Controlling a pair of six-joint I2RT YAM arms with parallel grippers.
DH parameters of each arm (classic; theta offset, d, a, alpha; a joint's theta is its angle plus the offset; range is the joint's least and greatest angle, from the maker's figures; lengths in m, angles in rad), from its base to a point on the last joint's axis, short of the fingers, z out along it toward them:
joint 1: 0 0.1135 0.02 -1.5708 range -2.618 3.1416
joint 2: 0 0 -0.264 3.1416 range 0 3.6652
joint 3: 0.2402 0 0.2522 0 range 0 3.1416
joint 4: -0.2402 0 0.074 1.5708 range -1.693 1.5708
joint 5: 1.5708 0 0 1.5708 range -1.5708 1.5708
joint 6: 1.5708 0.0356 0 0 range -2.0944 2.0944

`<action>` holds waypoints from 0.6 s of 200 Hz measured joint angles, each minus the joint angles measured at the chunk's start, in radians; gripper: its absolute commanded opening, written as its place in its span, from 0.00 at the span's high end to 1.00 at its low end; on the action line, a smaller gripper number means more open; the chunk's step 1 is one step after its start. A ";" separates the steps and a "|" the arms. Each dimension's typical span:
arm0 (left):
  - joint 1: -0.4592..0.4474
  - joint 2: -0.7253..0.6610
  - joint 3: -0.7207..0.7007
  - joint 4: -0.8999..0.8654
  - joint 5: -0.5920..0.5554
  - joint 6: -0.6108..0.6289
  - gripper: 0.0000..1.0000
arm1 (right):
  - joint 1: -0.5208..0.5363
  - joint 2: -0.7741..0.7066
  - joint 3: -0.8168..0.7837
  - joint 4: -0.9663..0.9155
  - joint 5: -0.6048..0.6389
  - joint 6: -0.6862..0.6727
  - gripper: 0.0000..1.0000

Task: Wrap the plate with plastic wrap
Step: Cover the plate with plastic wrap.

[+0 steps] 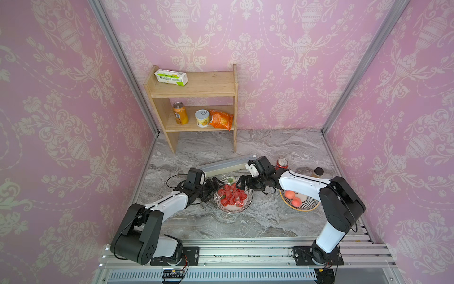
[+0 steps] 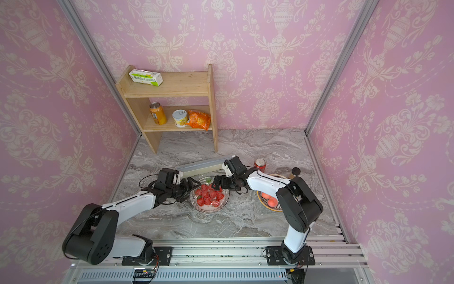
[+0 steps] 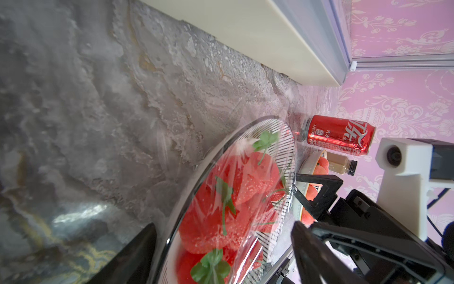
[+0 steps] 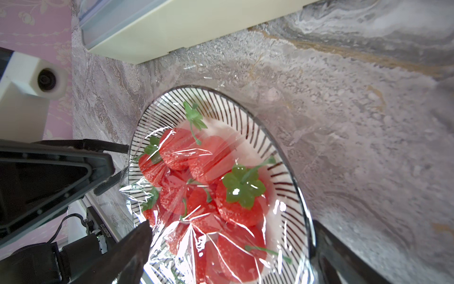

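A striped plate (image 1: 233, 211) (image 2: 208, 210) of red strawberries sits mid-table, with clear, crinkled plastic wrap (image 4: 196, 152) (image 3: 245, 172) lying over the fruit and the rim (image 4: 282, 172). My left gripper (image 1: 214, 188) (image 2: 188, 189) (image 3: 222, 228) is at the plate's left edge, open, with the rim (image 3: 290, 152) showing between its fingers. My right gripper (image 1: 242, 184) (image 2: 216, 183) (image 4: 231, 223) hangs over the plate's far right edge, open, holding nothing. The long cream dispenser box (image 1: 226, 166) (image 2: 201, 167) (image 3: 258, 37) (image 4: 172, 24) lies just behind the plate.
A second plate (image 1: 305, 207) with peaches lies to the right, under my right arm. A red can (image 1: 282, 163) and a brown bottle (image 1: 317, 172) stand behind it. A wooden shelf (image 1: 196, 91) at the back carries a green-and-white carton (image 1: 171, 77), cans and an orange bag (image 1: 221, 119).
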 measured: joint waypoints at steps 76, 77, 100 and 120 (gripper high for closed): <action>-0.007 0.088 0.032 0.018 -0.022 0.018 0.13 | 0.039 0.003 -0.029 0.018 -0.019 0.086 0.00; -0.007 0.089 0.034 0.017 -0.023 0.019 0.13 | 0.039 0.003 -0.031 0.018 -0.019 0.086 0.00; 0.000 0.112 0.078 0.003 -0.034 0.053 0.12 | 0.047 0.001 -0.042 -0.025 -0.028 0.085 0.00; 0.028 0.114 0.102 -0.018 -0.040 0.083 0.09 | 0.039 -0.016 -0.040 -0.104 -0.009 0.036 0.00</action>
